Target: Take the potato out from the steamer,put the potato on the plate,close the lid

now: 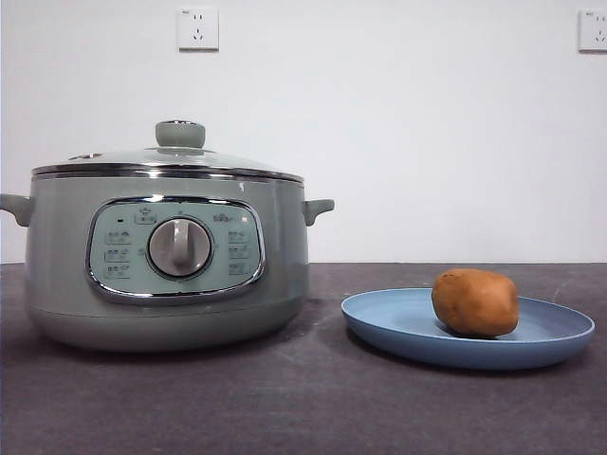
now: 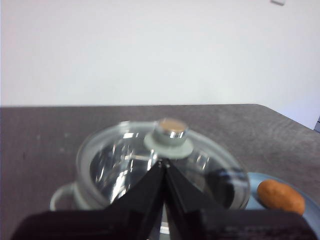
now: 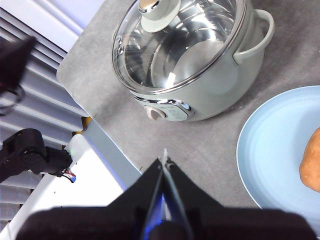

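Note:
The sage-green steamer stands at the left of the table with its glass lid on it. The orange-brown potato lies on the blue plate at the right. My left gripper is shut and empty, held in front of the lid's knob; the potato shows beside the pot there. My right gripper is shut and empty, high above the table between the steamer and the plate. Neither gripper shows in the front view.
The table is dark grey. A white wall with two sockets stands behind it. In the right wrist view the table's edge and white equipment lie past the steamer.

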Motion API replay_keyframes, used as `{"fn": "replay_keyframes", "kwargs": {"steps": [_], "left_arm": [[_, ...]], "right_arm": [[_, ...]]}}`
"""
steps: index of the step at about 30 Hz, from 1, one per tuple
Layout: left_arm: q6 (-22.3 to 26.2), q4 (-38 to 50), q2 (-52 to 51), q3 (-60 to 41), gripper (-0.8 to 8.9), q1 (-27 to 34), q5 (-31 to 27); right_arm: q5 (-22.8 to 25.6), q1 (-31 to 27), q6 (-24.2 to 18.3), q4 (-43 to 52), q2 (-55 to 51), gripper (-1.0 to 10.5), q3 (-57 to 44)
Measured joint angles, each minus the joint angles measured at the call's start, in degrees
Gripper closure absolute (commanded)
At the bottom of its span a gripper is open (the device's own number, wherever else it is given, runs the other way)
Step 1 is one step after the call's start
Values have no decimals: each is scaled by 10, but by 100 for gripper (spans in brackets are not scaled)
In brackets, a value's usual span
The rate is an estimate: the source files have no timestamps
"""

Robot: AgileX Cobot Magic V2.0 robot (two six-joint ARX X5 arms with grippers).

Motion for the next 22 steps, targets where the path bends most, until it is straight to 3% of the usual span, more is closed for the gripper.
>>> {"fn": "replay_keyframes", "kwargs": {"steps": [10, 22], "left_arm": [[-32, 27, -118, -143, 817, 37, -20], [-49, 46, -153, -200, 817, 44, -73]], "right_arm": [[0, 0, 0, 0, 0, 947, 0], [0, 0, 0, 0, 0, 947, 0]]}}
